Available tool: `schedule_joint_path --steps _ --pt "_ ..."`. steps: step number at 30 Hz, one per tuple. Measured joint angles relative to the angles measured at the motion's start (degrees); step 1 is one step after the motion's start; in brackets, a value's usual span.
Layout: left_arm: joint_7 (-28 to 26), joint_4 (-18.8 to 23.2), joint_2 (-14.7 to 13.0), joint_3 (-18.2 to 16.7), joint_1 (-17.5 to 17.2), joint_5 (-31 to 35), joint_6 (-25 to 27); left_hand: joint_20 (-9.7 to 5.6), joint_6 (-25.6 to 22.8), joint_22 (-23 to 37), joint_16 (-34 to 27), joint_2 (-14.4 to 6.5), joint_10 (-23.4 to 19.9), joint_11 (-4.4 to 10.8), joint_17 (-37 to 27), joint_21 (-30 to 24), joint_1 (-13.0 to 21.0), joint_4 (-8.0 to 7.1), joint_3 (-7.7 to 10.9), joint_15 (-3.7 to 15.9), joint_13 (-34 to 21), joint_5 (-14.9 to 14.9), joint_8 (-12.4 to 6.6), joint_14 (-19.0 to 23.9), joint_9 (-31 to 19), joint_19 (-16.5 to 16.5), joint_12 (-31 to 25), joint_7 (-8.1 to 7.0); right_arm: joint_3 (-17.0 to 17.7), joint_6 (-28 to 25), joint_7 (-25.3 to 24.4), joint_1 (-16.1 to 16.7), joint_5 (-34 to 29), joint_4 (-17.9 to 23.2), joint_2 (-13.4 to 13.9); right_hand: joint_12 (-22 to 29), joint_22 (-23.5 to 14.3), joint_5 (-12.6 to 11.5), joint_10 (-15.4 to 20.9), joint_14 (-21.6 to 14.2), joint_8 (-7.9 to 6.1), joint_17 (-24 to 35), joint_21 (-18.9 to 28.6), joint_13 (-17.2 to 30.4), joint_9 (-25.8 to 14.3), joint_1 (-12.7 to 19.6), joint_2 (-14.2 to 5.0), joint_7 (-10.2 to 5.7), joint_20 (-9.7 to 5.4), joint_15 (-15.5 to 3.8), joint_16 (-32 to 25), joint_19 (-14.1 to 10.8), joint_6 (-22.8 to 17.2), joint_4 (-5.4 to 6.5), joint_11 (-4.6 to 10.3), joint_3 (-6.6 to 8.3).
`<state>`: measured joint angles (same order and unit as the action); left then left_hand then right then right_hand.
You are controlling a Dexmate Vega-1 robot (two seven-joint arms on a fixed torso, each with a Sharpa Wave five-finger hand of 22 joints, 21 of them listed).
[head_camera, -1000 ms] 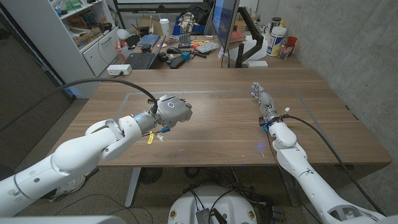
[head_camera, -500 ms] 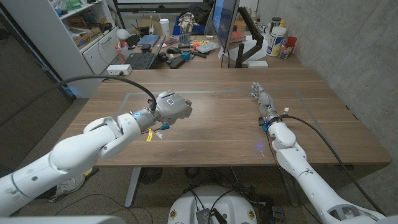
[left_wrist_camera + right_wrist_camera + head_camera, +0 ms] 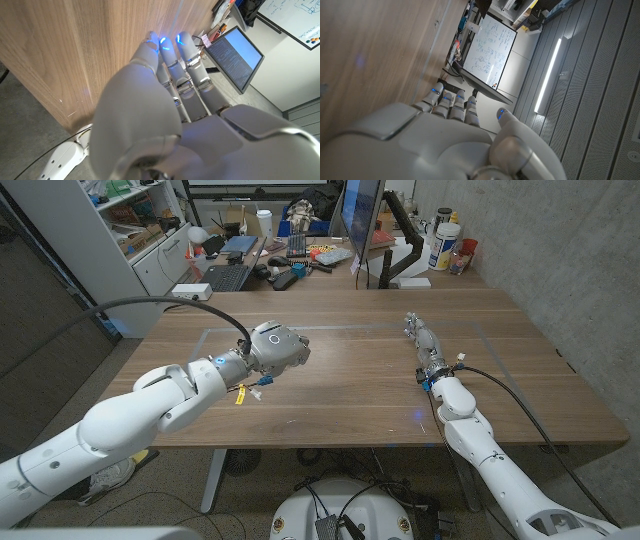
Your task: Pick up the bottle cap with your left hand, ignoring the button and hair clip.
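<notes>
Left hand (image 3: 278,348) raised, fingers together (nothing visibly held), right hand (image 3: 423,340) outstretched

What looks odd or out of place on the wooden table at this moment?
The task names a bottle cap, a button and a hair clip, but none can be seen on the table. The left hand hovers above bare wood, apparently holding nothing; the right hand hovers above the table too.
</notes>
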<state>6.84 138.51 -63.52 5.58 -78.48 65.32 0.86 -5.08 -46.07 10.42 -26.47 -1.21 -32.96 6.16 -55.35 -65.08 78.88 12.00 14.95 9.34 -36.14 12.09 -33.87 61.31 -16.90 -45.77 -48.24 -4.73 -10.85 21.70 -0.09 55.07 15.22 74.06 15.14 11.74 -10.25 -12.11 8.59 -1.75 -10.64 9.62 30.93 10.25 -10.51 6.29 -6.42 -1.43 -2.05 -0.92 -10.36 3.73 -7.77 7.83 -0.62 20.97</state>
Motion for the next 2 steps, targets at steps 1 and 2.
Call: schedule_joint_path --steps 1,2 --pt "-0.03 0.03 0.01 -0.05 0.00 0.00 0.01 0.07 0.00 0.00 0.00 -0.01 0.00 0.00 0.00 0.00 -0.01 0.00 0.00 0.00 0.00 0.00 0.00 0.00 0.00 -0.10 0.00 0.00 0.01 0.00 -0.03 0.02 0.00 0.03 0.00 0.00 0.00 0.00 0.00 0.00 0.00 0.00 -0.05 0.00 0.00 0.00 0.00 0.00 0.00 0.00 0.00 0.00 0.00 0.00 0.00 0.00" --pt "-0.09 0.08 0.02 -0.11 0.00 0.01 0.02 -0.14 0.00 0.00 0.00 -0.02 0.00 0.00 -0.10 0.00 -0.02 0.00 0.00 0.00 0.00 0.00 0.00 0.00 0.01 -0.31 0.01 0.00 0.02 0.00 -0.07 0.04 0.00 0.05 -0.01 0.00 0.00 0.00 0.00 0.00 0.00 0.00 -0.22 0.00 0.00 0.00 0.00 0.00 0.00 0.00 0.00 0.00 0.00 0.00 0.00 0.00"
